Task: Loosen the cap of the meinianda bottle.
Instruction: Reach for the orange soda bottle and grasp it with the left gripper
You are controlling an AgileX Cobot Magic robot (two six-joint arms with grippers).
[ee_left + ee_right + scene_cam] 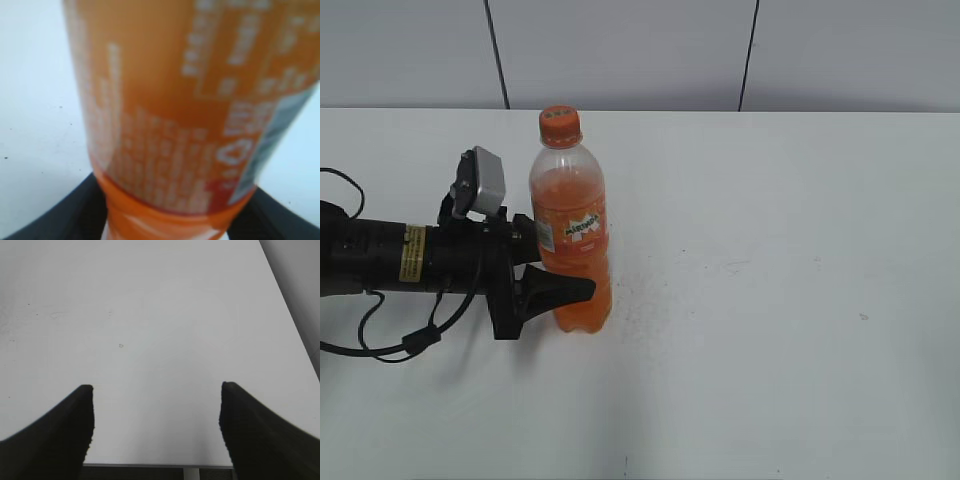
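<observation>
The meinianda bottle (572, 240) stands upright on the white table (770, 300), left of centre. It is clear plastic with orange drink and an orange label. Its orange cap (560, 125) sits on the neck with nothing touching it. My left gripper (565, 272) reaches in level from the left and is closing on the bottle's lower body, below the label. In the left wrist view the bottle (175, 110) fills the frame, with the black fingers (60, 215) at both its sides. My right gripper (156, 405) is open over bare table, holding nothing, and is out of the exterior view.
The left arm (390, 255) and its cables (380, 335) lie low along the table's left side. A pale panelled wall (620, 50) rises behind the table's far edge. The right wrist view shows the table's near edge (160, 465) under the right gripper.
</observation>
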